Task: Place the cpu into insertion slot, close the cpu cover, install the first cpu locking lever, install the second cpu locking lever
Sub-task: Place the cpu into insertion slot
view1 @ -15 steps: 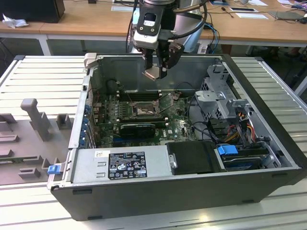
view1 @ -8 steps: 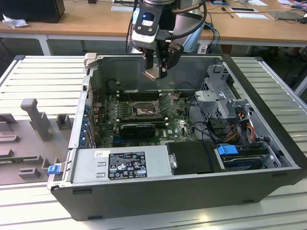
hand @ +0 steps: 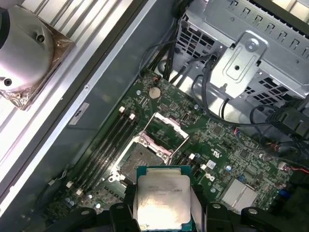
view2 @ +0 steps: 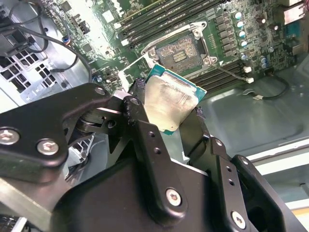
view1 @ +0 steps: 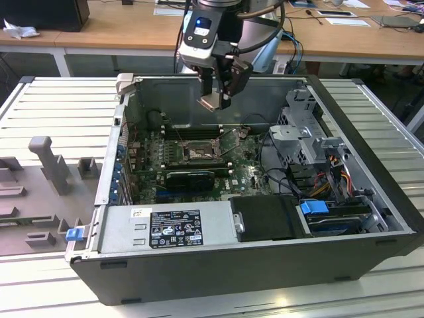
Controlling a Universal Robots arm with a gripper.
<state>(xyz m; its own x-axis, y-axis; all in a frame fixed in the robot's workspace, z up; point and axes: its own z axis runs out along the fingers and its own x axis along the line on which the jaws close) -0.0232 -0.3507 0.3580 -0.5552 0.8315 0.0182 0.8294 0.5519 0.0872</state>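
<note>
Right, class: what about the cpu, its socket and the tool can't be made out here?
The cpu underside: turned away in both wrist views.
The cpu's lower corner: second wrist view, behind the tool gripping it.
The insertion slot, near side: first wrist view, behind the cpu; exterior view, too small for detail.

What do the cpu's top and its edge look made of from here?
The cpu has a top that looks like pale silver metal with a dull satin finish: it shows soft glare. Its rim looks like matte green circuit-board laminate, probably fibreglass.
</note>
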